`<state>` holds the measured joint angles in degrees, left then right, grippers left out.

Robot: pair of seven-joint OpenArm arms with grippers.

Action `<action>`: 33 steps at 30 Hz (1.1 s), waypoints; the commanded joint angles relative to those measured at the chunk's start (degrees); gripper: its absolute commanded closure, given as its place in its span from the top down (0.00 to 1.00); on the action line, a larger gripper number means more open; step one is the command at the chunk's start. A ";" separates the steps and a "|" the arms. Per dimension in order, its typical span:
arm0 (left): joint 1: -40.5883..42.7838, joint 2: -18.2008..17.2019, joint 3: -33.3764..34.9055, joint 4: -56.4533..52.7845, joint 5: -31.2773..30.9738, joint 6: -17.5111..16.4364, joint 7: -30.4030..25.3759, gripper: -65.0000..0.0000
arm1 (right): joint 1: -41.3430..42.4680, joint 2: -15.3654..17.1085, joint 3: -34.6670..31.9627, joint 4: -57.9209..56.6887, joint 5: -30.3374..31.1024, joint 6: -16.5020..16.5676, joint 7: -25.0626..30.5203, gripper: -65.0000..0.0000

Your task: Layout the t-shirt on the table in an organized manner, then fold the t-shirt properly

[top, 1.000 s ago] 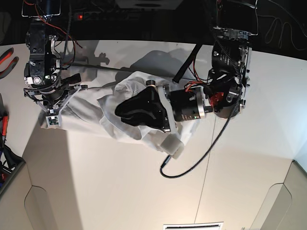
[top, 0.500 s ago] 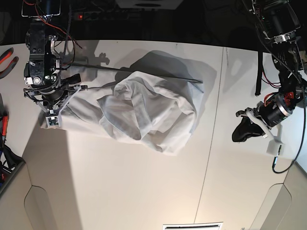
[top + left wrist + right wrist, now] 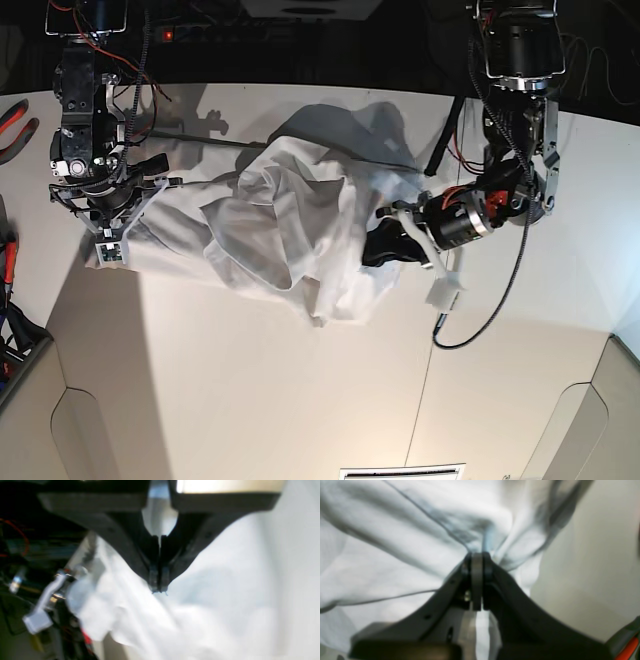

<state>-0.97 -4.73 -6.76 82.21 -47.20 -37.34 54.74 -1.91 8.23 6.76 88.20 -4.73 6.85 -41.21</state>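
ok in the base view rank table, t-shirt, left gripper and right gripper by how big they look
1. table, largest by far
2. t-shirt
3. left gripper
4. right gripper, smallest

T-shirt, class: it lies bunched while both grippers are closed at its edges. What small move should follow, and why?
Probably draw the left gripper slowly outward, away from the right gripper. Both are shut on the t-shirt, which lies wrinkled and heaped on the table. With the right gripper pinning the opposite edge, a gentle pull should spread the cloth flat before any fold.
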 commanded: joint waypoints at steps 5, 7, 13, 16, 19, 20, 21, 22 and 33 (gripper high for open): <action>-0.96 2.56 8.07 0.98 -1.62 -0.68 -0.79 0.00 | 0.76 0.33 0.28 0.85 -0.17 -0.02 0.68 0.00; -0.98 3.63 10.97 0.98 -1.33 -0.85 -0.96 0.00 | 0.76 0.31 0.28 0.85 -0.17 -0.02 0.68 0.00; -1.11 6.21 17.09 0.98 2.95 -0.83 -6.03 0.00 | 0.76 0.31 0.28 0.85 -0.17 -0.02 0.66 0.00; -1.14 7.45 19.52 0.98 6.01 -0.83 -8.74 0.00 | 0.76 0.31 0.28 0.85 -0.17 -0.02 0.68 0.00; -1.51 8.35 21.11 0.98 7.26 -0.83 -8.70 0.00 | 0.76 0.31 0.28 0.85 -0.17 0.00 0.68 0.00; -1.79 8.55 21.44 0.98 8.09 -0.83 -8.68 0.00 | 0.74 0.31 0.28 0.85 -0.17 -0.02 0.63 0.00; -2.10 8.72 21.55 0.98 9.01 -0.83 -8.68 0.00 | 0.74 0.31 0.28 0.85 -0.17 -0.02 0.61 0.00; -2.47 8.72 21.55 0.98 9.46 -0.83 -8.68 0.00 | 0.74 0.31 0.28 0.85 -0.17 -0.02 0.44 0.00; -3.96 8.00 21.53 0.96 21.42 3.13 -8.68 0.00 | 0.61 0.31 0.28 0.85 -0.15 0.00 0.11 0.00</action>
<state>-3.84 2.94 14.68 82.21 -24.93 -34.28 47.11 -2.04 8.23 6.76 88.20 -4.73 6.85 -41.82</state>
